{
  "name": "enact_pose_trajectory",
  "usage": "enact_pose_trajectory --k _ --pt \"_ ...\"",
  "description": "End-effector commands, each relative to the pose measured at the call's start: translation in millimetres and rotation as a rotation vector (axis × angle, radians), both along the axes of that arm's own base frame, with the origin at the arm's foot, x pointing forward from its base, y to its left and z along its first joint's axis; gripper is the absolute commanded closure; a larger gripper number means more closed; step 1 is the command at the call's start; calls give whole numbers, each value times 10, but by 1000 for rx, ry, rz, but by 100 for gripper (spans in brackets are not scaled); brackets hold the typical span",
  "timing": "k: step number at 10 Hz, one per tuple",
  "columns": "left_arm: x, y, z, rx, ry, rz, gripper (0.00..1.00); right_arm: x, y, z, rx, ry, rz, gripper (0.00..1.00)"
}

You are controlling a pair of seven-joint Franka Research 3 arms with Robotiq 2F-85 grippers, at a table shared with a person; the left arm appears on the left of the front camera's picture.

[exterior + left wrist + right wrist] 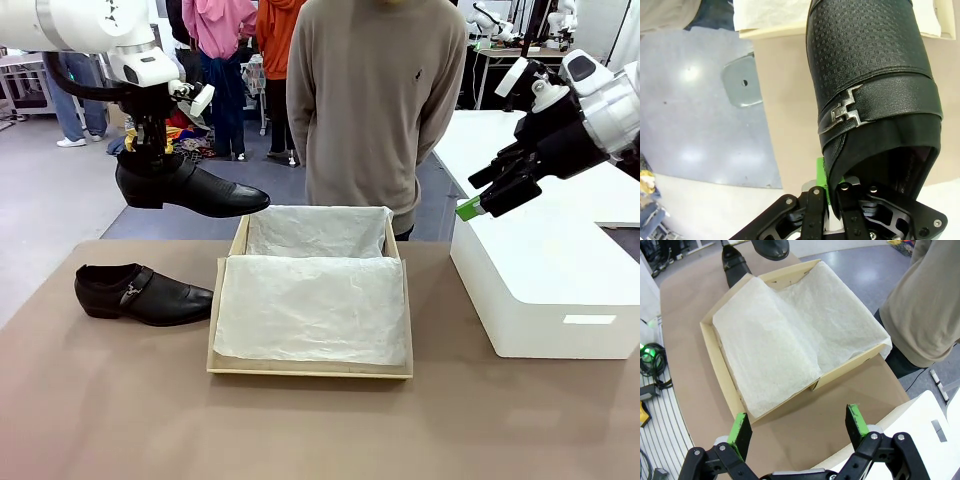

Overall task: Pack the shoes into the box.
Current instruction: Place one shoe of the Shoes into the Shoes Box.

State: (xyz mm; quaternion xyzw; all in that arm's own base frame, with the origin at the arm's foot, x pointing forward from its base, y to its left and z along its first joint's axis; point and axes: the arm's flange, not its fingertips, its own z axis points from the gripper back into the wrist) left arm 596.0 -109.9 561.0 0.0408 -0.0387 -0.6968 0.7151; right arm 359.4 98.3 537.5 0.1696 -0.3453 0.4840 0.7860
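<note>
Up off the far left of the bench [100, 400], the left claw [150, 158] clamps one black dress shoe [195, 190] by its heel collar, toe toward the tissue-lined shoebox [215, 300] for loading, while the second shoe [140, 293] lies beside it and the right claw [478, 192] hangs spread and empty.

Box [310, 371] at centre, 1 shoe [140, 293] on the table [100, 410] left of it, 2nd shoe [190, 188] above that, block [540, 290] right, person [375, 100] behind.

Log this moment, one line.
left gripper: shut on raised shoe, left of box | right gripper: open, near white block | second shoe: on table | box: open, tissue-lined, no shoes
</note>
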Motion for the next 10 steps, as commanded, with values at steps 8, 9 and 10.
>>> enact_pose_trajectory --k 8,9,10 --pt "-113 -1100 188 -88 86 48 100 26 -3 -8 16 -8 18 0" --pt "-132 -1250 147 -90 102 38 100 26 -3 -8 16 -8 18 0" --pt "-132 -1384 99 -95 110 8 100 26 -3 -8 16 -8 18 0"
